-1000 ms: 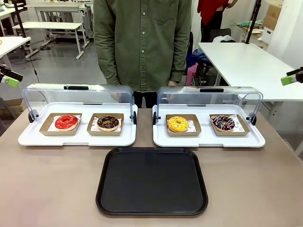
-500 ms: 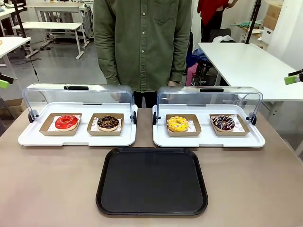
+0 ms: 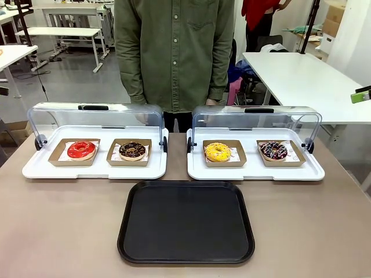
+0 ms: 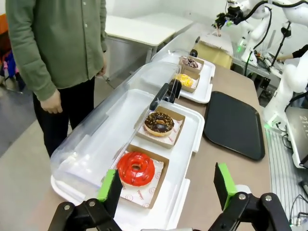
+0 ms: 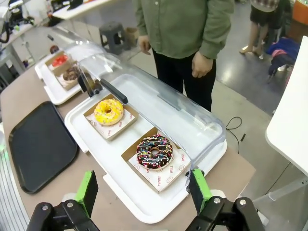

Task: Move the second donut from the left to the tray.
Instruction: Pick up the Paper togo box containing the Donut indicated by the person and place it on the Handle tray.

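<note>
second donut from the left (image 3: 133, 150) sitting in its cardboard holder (image 3: 112, 160) at 3 o'clock of the red donut (image 3: 81, 149), 11 o'clock of the tray (image 3: 185, 223), left gripper (image 4: 166, 180) hanging jaws spread wide, empty, right gripper (image 5: 143, 185) hanging jaws spread, empty

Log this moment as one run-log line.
left pincer: open, holding nothing | right pincer: open, holding nothing | second donut from the left: in cardboard holder on white display tray | tray: no donut yet
</note>
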`<state>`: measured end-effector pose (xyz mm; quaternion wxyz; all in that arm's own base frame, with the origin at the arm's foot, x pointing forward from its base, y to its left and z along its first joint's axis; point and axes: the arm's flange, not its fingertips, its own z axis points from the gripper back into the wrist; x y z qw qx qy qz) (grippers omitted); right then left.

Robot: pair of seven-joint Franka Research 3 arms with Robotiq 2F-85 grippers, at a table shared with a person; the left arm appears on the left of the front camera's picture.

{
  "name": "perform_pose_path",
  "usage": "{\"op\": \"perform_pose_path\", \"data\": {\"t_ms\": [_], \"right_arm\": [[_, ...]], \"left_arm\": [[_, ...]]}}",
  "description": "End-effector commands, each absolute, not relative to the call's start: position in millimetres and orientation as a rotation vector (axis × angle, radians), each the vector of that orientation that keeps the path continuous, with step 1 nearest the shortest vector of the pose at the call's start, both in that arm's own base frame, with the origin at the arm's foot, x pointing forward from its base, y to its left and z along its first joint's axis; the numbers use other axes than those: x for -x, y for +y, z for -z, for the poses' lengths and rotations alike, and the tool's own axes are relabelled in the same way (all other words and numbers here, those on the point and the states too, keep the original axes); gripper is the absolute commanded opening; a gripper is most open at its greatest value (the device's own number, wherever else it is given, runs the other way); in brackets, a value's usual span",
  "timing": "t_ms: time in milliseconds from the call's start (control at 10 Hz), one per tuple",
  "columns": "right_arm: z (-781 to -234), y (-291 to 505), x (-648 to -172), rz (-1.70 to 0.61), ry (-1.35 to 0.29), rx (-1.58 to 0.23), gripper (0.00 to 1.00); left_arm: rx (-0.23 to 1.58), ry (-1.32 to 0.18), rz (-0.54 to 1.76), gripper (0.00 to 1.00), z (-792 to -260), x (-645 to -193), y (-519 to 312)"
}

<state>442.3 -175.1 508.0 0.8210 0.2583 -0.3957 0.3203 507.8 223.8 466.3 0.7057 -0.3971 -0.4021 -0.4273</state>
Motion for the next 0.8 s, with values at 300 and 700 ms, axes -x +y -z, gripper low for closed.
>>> {"op": "perform_pose_path", "data": {"t_ms": [300, 700], "right_arm": [[-509.4, -171.8, -437.0, -0.671, -0.845, -0.562, 1.0], [-509.4, -171.8, -437.0, -0.671, -0.845, -0.562, 1.0]], "left_arm": [[0.852, -0.908, 0.948, 1.0, -467.9, -508.0, 233.1], [0.835, -0.889, 0.941, 1.0, -465.1, -507.3, 234.5]]}}
